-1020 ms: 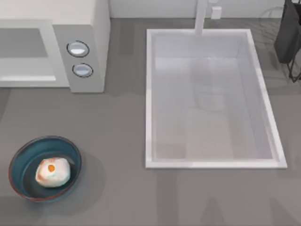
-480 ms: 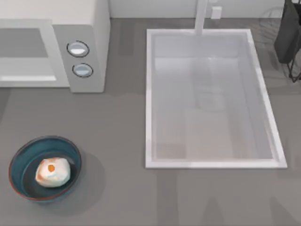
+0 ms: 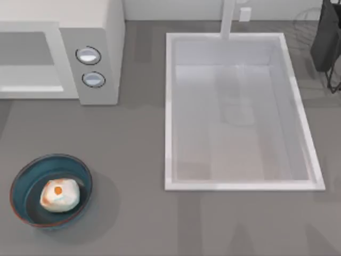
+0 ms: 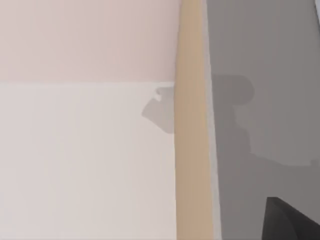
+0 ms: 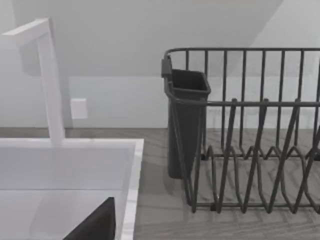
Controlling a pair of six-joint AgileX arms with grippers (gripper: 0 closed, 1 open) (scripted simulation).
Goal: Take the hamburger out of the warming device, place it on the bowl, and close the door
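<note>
Top view: hamburger [image 3: 59, 195] rests inside the bowl [image 3: 50, 190].
Bowl sits on the desk [image 3: 138, 160], near the warming device [image 3: 96, 48]; door [image 3: 26, 58] appears open; jaw state cannot be determined.

Little of the robot's own body was visible. In the left wrist view a dark, nearly black wedge [image 4: 290, 222] with a smooth matte surface sat at the frame's corner. The right wrist view showed a similar dark charcoal piece [image 5: 95, 226], angular, plain and unmarked.
</note>
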